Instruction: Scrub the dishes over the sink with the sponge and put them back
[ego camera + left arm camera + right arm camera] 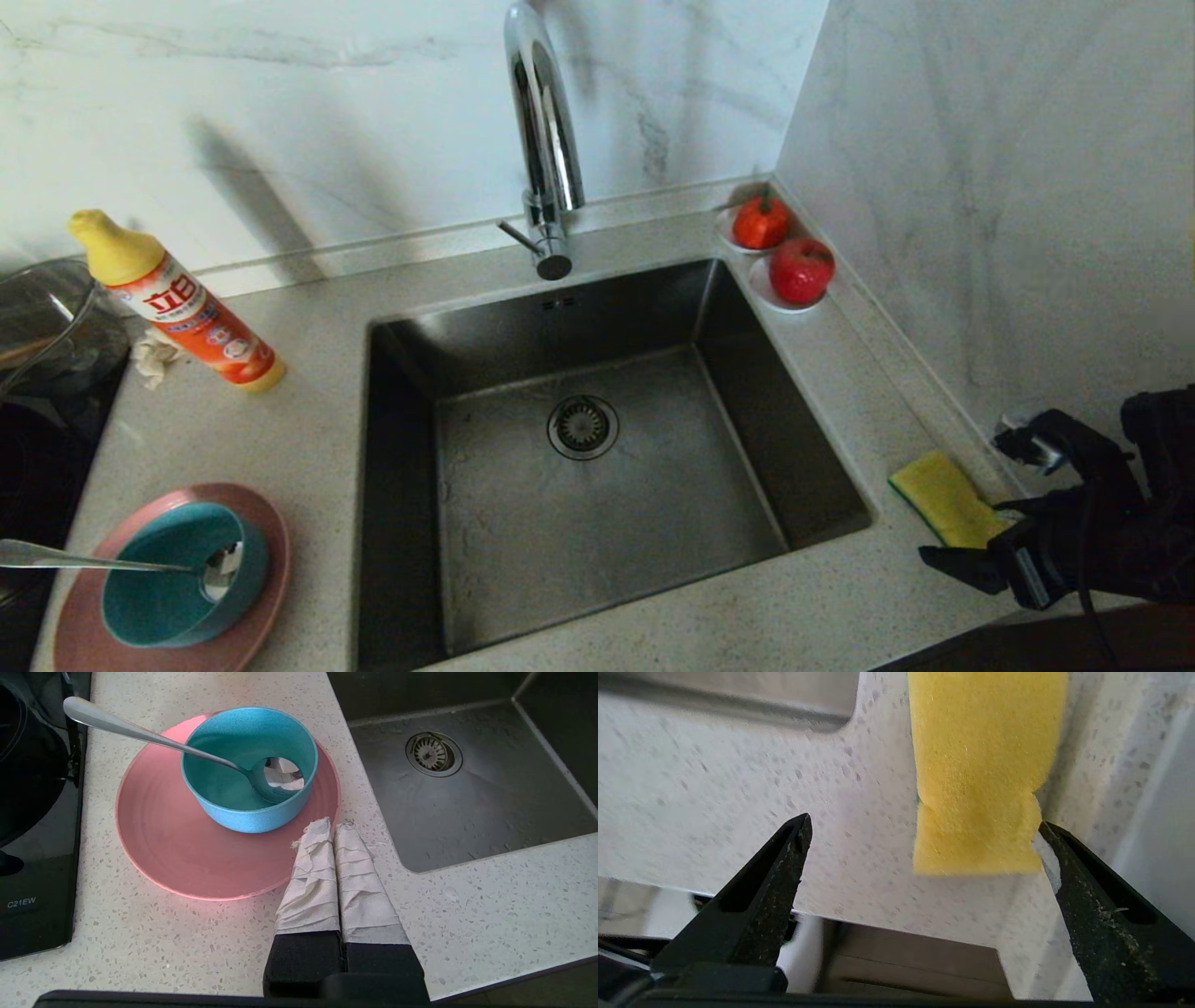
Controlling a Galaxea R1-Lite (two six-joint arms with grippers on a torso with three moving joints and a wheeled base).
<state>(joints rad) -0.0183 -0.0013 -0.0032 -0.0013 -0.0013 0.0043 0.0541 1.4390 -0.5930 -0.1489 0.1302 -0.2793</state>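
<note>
Wrapped fingers [327,868] of the left gripper [335,828] sit pressed together above the counter [308,401], by the pink plate [261,597] holding teal bowl [159,607] and spoon [84,558]. Past the sink [653,485], the right gripper [920,830] gapes around the sponge [945,499].

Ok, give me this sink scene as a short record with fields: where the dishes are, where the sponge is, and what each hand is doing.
dishes: teal bowl sits on the pink plate, left of the sink; metal spoon rests in the bowl
sponge: yellow sponge lies flat on the counter, right of the sink
sink: no dishes inside, drain strainer visible
right hand: right hand open, one finger beside the sponge's edge, not gripping
left hand: left hand shut, empty, above the plate's edge
</note>
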